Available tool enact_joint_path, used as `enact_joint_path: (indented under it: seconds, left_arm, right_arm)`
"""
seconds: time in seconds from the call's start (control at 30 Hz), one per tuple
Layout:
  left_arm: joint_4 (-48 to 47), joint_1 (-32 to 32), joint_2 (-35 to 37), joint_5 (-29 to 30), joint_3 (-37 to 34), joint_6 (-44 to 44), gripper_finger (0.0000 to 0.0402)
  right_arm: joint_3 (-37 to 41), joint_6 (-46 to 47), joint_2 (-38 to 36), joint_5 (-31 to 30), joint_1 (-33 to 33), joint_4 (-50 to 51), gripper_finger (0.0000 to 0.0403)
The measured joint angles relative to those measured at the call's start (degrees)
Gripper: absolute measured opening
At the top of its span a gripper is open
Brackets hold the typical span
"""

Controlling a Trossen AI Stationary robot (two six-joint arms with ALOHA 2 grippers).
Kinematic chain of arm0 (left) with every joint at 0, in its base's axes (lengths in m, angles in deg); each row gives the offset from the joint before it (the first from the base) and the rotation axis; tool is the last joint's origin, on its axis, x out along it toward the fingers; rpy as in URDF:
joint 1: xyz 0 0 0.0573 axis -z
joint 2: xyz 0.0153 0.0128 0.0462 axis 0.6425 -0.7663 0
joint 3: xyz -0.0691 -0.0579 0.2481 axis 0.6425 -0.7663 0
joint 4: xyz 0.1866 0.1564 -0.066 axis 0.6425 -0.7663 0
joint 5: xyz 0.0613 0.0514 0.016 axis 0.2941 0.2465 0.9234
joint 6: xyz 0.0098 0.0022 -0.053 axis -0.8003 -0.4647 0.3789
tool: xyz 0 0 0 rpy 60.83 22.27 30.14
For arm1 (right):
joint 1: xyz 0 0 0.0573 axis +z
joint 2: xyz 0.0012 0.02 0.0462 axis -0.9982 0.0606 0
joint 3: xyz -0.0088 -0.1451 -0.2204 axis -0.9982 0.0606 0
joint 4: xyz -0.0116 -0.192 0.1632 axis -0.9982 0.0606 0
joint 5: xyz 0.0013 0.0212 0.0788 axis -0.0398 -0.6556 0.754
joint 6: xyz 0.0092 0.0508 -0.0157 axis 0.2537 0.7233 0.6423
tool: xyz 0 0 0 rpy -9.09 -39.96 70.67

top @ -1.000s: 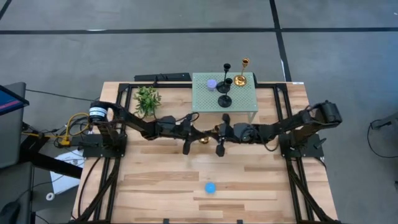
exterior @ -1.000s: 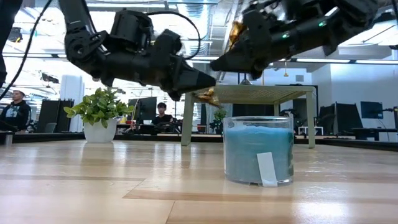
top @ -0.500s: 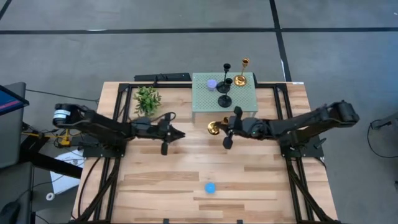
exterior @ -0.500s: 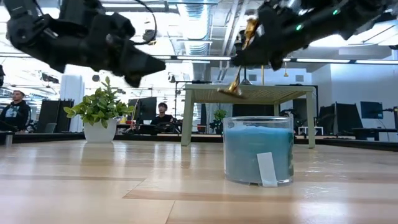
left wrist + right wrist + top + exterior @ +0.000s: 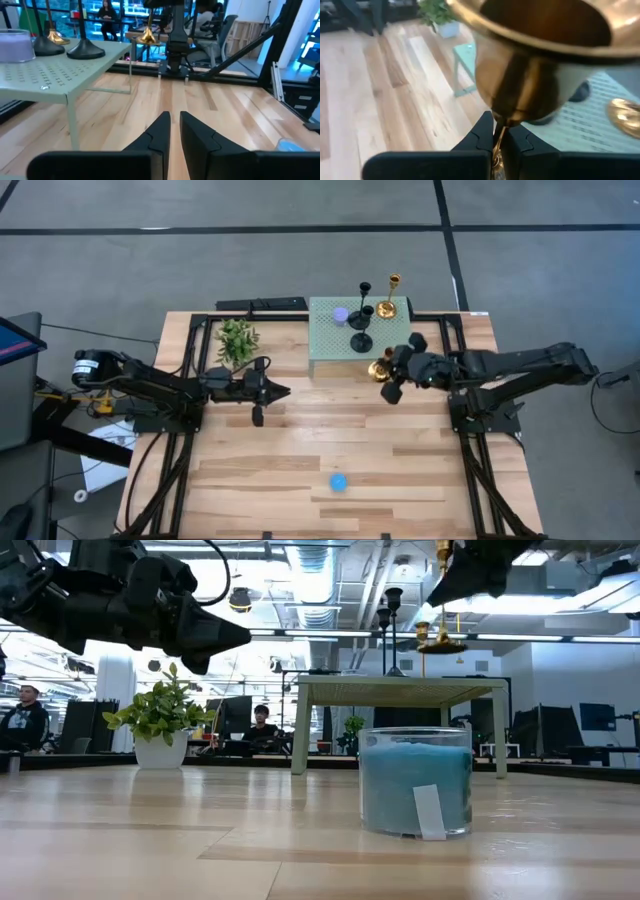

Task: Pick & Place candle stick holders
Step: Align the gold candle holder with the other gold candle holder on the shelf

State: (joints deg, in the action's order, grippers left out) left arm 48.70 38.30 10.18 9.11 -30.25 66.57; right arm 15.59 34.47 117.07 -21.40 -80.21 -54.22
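The right end effector (image 5: 392, 376) hangs just beside the front right corner of the small green perforated stand (image 5: 325, 348), its fingers (image 5: 482, 131) closed on the slim stem of a gold candlestick holder (image 5: 379, 367). In the low view that holder (image 5: 441, 638) is carried above the stand's top, its flared base roughly level. In the right wrist view the shiny candle cup fills the frame right above the clamped fingers.

On the stand sit the other three candlestick holders: a second gold one (image 5: 387, 306) at the back right corner, and two matte black ones, one (image 5: 361, 340) toward the front and one (image 5: 361, 313) behind it. A pale purple round piece (image 5: 340, 314) stands at the stand's back left.

The left end effector (image 5: 267, 392) hovers over the wooden counter (image 5: 300, 460), near the green potted plant (image 5: 236, 338), with its fingers (image 5: 159, 131) nearly together and holding nothing. A small blue round piece (image 5: 339, 481) rests on the counter, well apart from both arms.
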Motion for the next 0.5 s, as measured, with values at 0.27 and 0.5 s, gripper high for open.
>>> enact_joint_path:
  seconds: [0.27, 0.5]
  left_arm:
    - [-0.1, 0.0, -0.2, 0.6, 0.0, -0.2, 0.0042]
    - [-0.1, 0.0, -0.2, 0.6, 0.0, -0.2, 0.0042]
  right_arm:
    - [-5.0, -2.3, 0.0, 2.6, -11.5, 7.4, 0.0001]
    - [-3.7, -6.8, 0.8, 10.0, -22.9, 3.5, 0.0001]
